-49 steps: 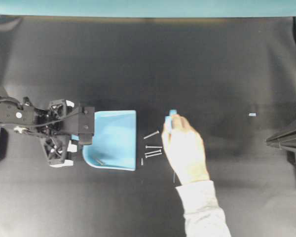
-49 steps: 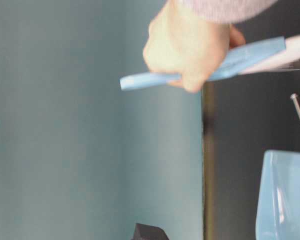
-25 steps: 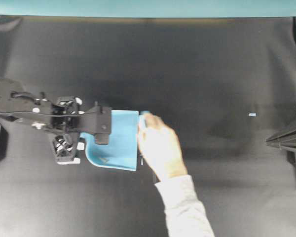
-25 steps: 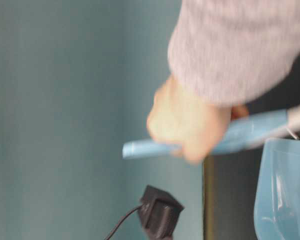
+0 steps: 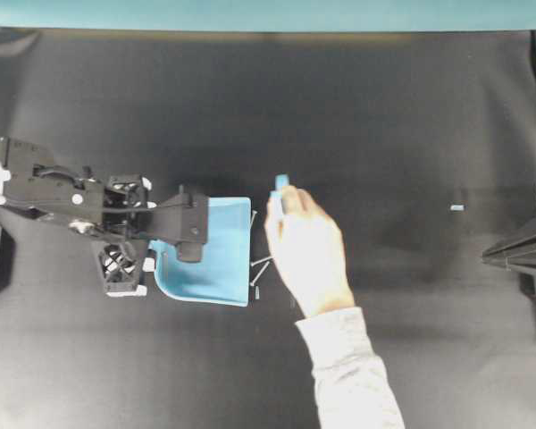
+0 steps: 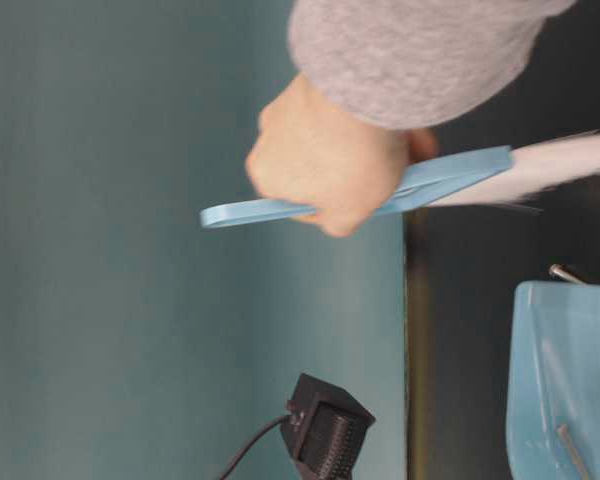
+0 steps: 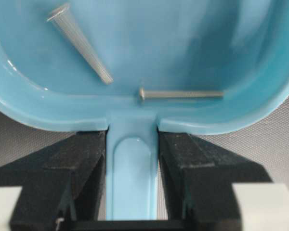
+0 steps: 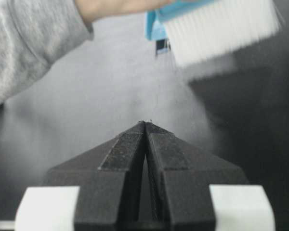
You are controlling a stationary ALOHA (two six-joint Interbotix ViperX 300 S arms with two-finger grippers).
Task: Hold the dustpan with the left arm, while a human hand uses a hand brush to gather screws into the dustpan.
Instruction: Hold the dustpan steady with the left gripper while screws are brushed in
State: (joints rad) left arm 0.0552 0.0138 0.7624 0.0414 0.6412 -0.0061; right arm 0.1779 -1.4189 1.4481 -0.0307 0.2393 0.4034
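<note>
Meanwhile, left pincer (image 7: 132,159) clamps dustpan (image 7: 144,57) handle; right pincer (image 8: 145,126) rests pressed together.

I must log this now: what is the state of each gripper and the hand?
Left gripper: closed on the dustpan handle.
Right gripper: closed, empty.
Human hand: holding the brush.

We note the overhead view looks straight down from well above, with the dustpan (image 5: 210,255) at 9 o'clock of centre. The table-level view sits low and turned sideways, close to the human hand (image 6: 325,165). The left wrist view faces the dustpan's handle (image 7: 131,178) at close range. The right wrist view faces the hand brush (image 8: 221,26), which the table-level and overhead views also show.
</note>
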